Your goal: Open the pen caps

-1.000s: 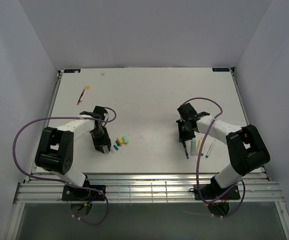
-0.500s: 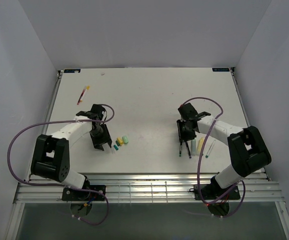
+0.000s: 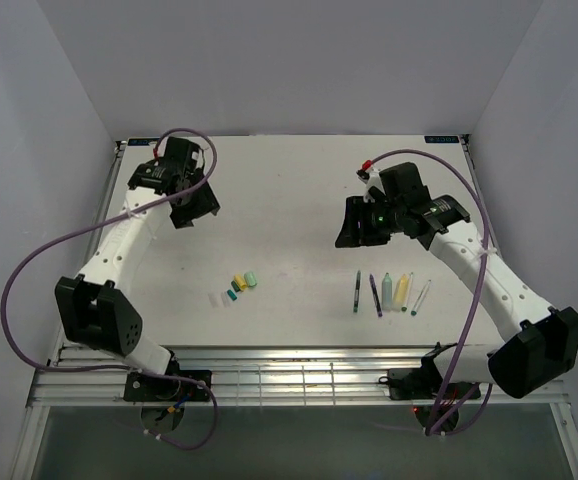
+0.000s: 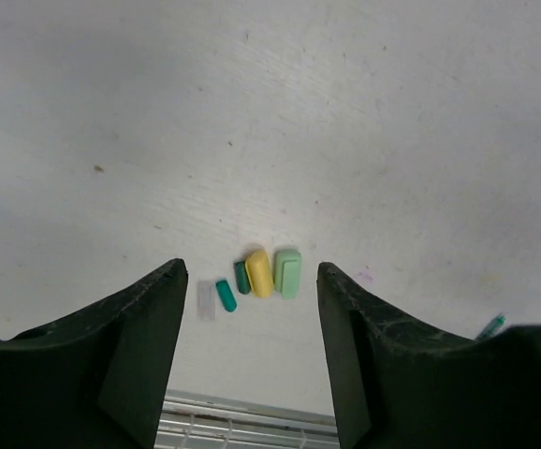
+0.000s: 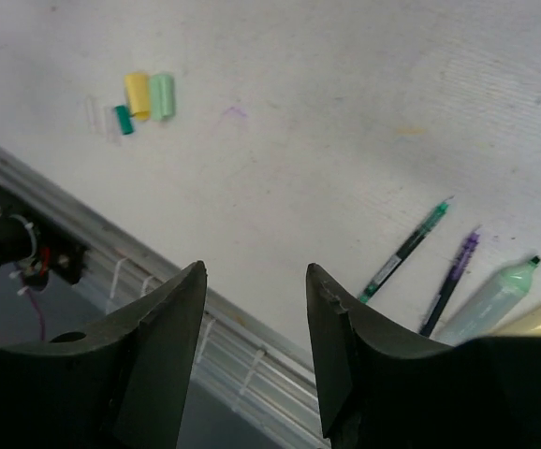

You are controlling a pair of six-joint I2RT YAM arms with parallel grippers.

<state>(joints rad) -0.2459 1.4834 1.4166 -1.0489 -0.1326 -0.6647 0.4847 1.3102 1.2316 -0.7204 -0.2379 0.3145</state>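
The pen caps lie in a small cluster at the front left of the table: yellow (image 3: 238, 282), light green (image 3: 251, 277), teal (image 3: 233, 293). They show between my left fingers in the left wrist view: yellow (image 4: 258, 273), light green (image 4: 287, 272), teal (image 4: 226, 296). The pens lie in a row at the front right: a green pen (image 3: 357, 291), a purple pen (image 3: 376, 295), a pale-green marker (image 3: 387, 290) and a yellow marker (image 3: 401, 291). My left gripper (image 3: 194, 205) is open, empty and raised behind the caps. My right gripper (image 3: 354, 225) is open, empty and raised behind the pens.
A clear cap (image 3: 215, 298) lies left of the teal one. A thin pen (image 3: 421, 297) lies right of the yellow marker. The metal rail at the table's front edge (image 5: 242, 346) shows under my right gripper (image 5: 254, 271). White walls enclose the table.
Both arms have lifted and pulled back. The left gripper went from beside the caps to behind them. The right gripper rose off the pens, leaving the green pen on the table.
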